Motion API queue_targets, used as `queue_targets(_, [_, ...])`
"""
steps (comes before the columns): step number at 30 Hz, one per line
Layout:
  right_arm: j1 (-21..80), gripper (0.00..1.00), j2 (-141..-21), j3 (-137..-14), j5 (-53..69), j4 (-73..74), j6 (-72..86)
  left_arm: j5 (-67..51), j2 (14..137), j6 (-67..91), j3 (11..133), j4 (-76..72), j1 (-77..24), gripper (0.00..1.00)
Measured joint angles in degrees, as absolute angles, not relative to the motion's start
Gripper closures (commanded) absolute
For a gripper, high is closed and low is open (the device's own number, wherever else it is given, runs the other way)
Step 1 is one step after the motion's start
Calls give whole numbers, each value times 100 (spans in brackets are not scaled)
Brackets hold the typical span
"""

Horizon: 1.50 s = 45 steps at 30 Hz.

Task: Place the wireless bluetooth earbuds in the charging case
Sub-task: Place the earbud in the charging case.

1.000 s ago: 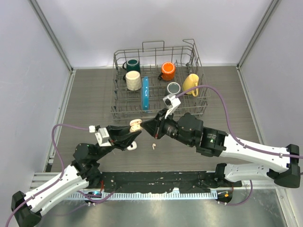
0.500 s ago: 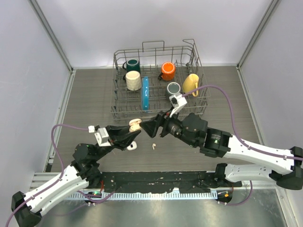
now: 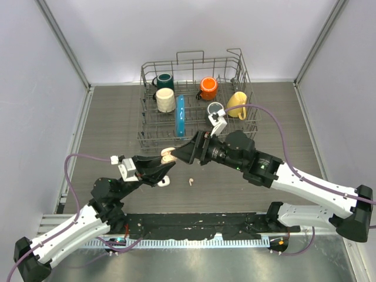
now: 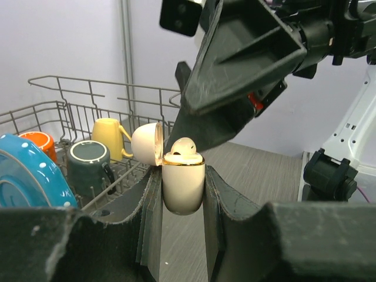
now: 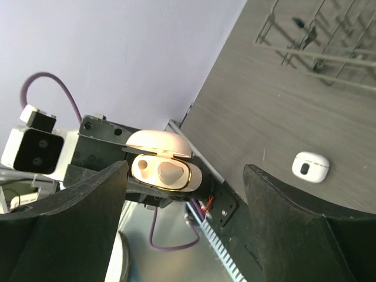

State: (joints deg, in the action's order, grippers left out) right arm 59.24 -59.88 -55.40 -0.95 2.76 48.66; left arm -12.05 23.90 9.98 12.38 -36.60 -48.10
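Where it sits in the open case [image 4: 183, 191], one glossy white earbud [image 4: 184, 147] shows its rounded top. That cream, gold-rimmed case is clamped in the left claw [image 4: 183, 176]. Only the right wrist view shows an unfilled slot [image 5: 143, 170] beside it. The right claw [image 5: 187, 167], jaws apart, hovers above. Another earbud [image 3: 191, 181] lies on the grey bench [image 3: 117, 117].

I see a cream charging case [image 4: 183, 189] rimmed in gold, a white earbud [image 4: 183, 147], and a blue, white-speckled plate [image 4: 26, 176] close by.
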Motion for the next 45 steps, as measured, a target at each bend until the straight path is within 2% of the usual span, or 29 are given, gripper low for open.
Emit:
queue_targets(10, [5680,14,-6508,-5142,1103,-537,5747,-1251,2484,996,1240,-3669,-4810,100])
queue_targets(12, [5653,17,-6587,-5068,1262,-711,5909,-1264,2486,996,1240,-3669,-4810,100])
queue_targets(22, [5601,45,-6879,-4958,1817,-1472,6375,-1269,2495,998,1240,-3664,-4810,100])
queue_targets(27, [5533,56,-6941,-4947,1955,-1667,6477,-1253,2510,993,1240,-3750,-4807,100])
queue_targets(29, [5498,56,-6945,-4947,2023,-1719,6490,-1232,2510,1000,1243,-3802,-4799,100])
queue_targets(32, [5487,44,-6967,-4947,2091,-1809,6486,-1221,2510,996,1243,-3861,-4799,100])
queue_targets(33, [5481,36,-6978,-4947,2117,-1839,6490,-1219,2510,996,1243,-3868,-4799,100])
queue_targets(36, [5505,30,-7037,-4947,2257,-1870,6508,-1238,2512,993,1243,-3861,-4799,100])
queue_targets(39, [5551,29,-7111,-4947,2418,-1841,6501,-1240,2510,991,1243,-3854,-4803,100])
queue_targets(43, [5568,38,-7131,-4947,2536,-1820,6493,-1240,2510,989,1243,-3839,-4803,100])
queue_targets(45, [5570,38,-7131,-4947,2569,-1839,6490,-1240,2510,980,1243,-3811,-4803,100])
